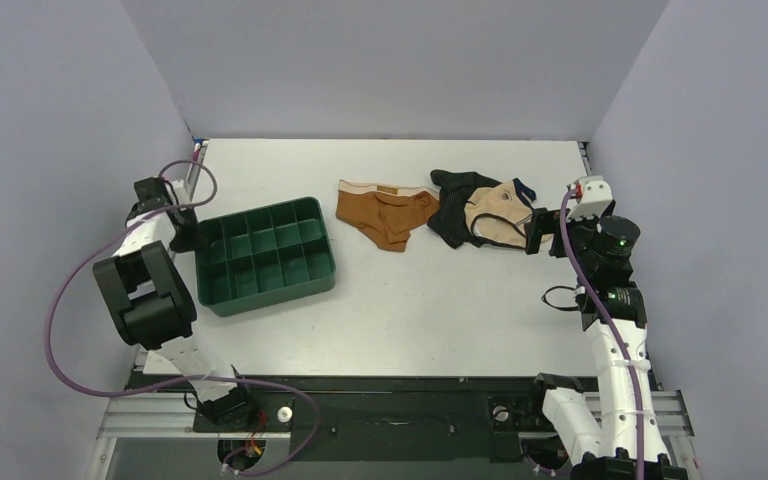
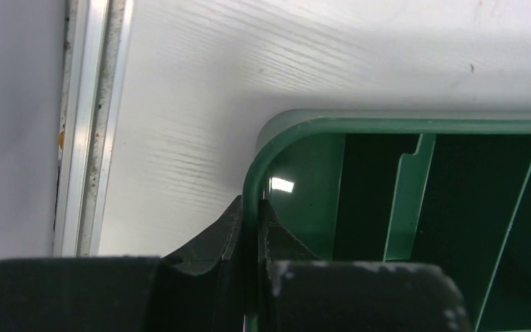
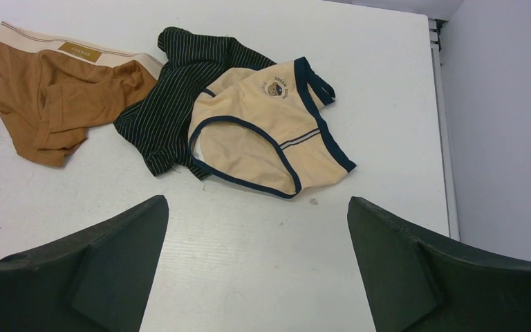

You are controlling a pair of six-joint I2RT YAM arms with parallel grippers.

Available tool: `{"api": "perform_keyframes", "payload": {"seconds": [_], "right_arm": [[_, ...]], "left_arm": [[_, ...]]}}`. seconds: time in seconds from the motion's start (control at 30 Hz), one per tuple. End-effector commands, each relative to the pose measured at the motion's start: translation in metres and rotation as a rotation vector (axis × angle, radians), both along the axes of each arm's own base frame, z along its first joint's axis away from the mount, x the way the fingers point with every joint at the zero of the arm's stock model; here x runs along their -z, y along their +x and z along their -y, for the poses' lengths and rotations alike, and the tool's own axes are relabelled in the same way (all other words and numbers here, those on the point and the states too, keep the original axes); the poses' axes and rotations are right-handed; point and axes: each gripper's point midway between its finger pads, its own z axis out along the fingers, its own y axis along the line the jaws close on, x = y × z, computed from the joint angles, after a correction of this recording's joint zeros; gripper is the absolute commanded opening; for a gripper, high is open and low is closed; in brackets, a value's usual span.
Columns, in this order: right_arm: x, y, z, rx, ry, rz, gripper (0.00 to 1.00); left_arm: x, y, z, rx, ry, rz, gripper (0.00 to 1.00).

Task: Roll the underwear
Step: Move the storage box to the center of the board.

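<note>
Rust-brown fabric: we see the underwear [image 1: 387, 213] lying flat and slightly rumpled, soft and matte, with a pale cream waistband along its far edge and a small tan label on the band.
Where the briefs lie: at the far middle of the table [image 1: 440, 320], between the green tray [image 1: 270, 295] and the two other garments. They sit apart from the tray, with the right end of the waistband right beside the black garment [image 3: 173, 104].
Green plastic: the tray is glossy and moulded, rectangular with rounded corners, and thin dividers cut it into a grid of small compartments.
Tray contents: we make out only dark green floor and divider walls.
Black knit: crumpled, with fine pale pinstripes, partly covered on its right by the beige garment [image 3: 263, 145].
Beige cloth: smooth, edged in navy trim, with a small round printed emblem.
Table surface: white, with faint grain lines.
Left gripper [image 2: 250, 207]: clenched on the tray's wall near a rounded corner on its left side, one black finger outside and one inside.
Right gripper [image 3: 256, 204]: released, fingers spread wide above bare table on the near side of the beige garment, grasping nothing.
</note>
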Motion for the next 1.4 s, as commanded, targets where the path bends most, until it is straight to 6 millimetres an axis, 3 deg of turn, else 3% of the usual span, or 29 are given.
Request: {"api": "perform_keyframes", "payload": {"seconds": [0.0,0.17,0.37,0.6,0.8,1.17,1.37], "right_arm": [[-0.005,0.003,-0.005,-0.030,-0.006,0.020,0.97],[-0.007,0.002,-0.007,-0.036,-0.008,0.022,0.97],[-0.007,0.002,-0.007,-0.035,-0.008,0.023,0.97],[-0.007,0.002,-0.006,-0.033,-0.011,0.025,0.97],[-0.007,0.001,-0.007,-0.038,-0.008,0.026,0.97],[-0.006,0.001,-0.008,-0.041,-0.007,0.023,0.97],[-0.003,0.003,-0.008,-0.041,-0.006,0.012,0.97]], "left_arm": [[-0.007,0.011,-0.027,-0.207,-0.066,0.095,0.00],[0.000,0.010,-0.025,-0.325,-0.167,0.127,0.00],[0.015,0.006,-0.003,-0.409,-0.305,0.109,0.04],[0.017,0.006,0.012,-0.403,-0.338,0.100,0.08],[0.011,0.012,0.013,-0.315,-0.290,0.084,0.08],[0.006,0.035,-0.017,-0.113,-0.111,-0.048,0.03],[0.018,0.048,-0.009,0.066,0.014,-0.135,0.01]]}}
